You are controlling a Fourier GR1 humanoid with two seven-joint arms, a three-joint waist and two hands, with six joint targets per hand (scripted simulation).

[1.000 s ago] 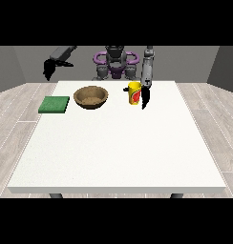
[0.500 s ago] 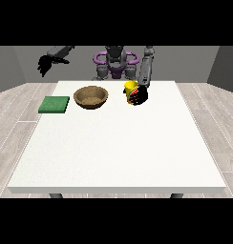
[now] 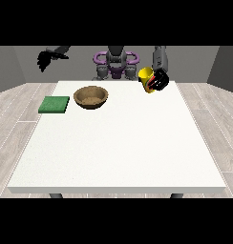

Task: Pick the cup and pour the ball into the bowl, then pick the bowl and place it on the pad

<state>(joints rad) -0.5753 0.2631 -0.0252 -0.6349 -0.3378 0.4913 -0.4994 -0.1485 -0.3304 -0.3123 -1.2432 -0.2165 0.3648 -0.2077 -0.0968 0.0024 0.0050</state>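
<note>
Since the cup (image 3: 147,77) is already up off the table (image 3: 118,143) and tipped only slightly, I'd say the step going on is carrying it over to the bowl (image 3: 91,96) for the pour. To do it well, I'm thinking the mouth needs to be sitting right over the bowl's middle before it's tipping any further, otherwise the ball could be rolling out onto the table. I can't make out the ball from here, so no idea if it's still inside.

The robot hand at the view's right (image 3: 159,81) is wrapping its fingers round the cup, holding it above the table's far edge, well apart from the bowl. Its forearm is hanging almost straight down from above.

The robot hand at the view's left (image 3: 46,59) is sitting high and out past the table corner, holding nothing; I can't tell how its fingers lie. The green pad (image 3: 54,104) is lying just beside the bowl.
</note>
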